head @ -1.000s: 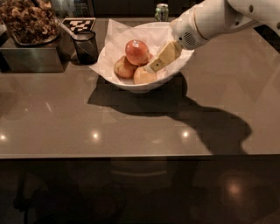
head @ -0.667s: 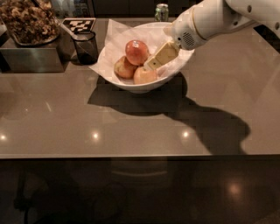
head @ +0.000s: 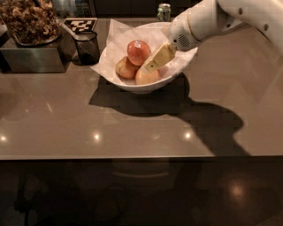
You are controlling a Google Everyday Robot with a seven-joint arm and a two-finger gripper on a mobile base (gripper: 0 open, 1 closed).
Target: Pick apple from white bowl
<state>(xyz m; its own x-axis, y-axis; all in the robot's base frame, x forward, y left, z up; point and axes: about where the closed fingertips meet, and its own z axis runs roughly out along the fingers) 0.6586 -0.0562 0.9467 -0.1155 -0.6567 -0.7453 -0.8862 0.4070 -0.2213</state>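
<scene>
A large glossy white bowl point(head: 132, 84) lined with white paper stands on the brown counter. It holds three apples: a red one point(head: 138, 52) on top, a yellowish one point(head: 124, 68) at the left and a pale one point(head: 146, 77) at the front. My gripper point(head: 152, 66) comes in from the upper right on a white arm point(head: 208, 20). Its beige tip reaches into the bowl, just right of the red apple and above the pale one.
A small dark mesh cup point(head: 86, 47) stands left of the bowl. A metal box with a clear container of brown snacks point(head: 30, 22) is at the far left. A marker tag point(head: 79, 24) and a green can point(head: 163, 11) sit at the back. The counter's front edge point(head: 132, 156) runs below.
My gripper has slid a little further left and down into the bowl, closer to the red apple. The apples and the bowl have not moved.
</scene>
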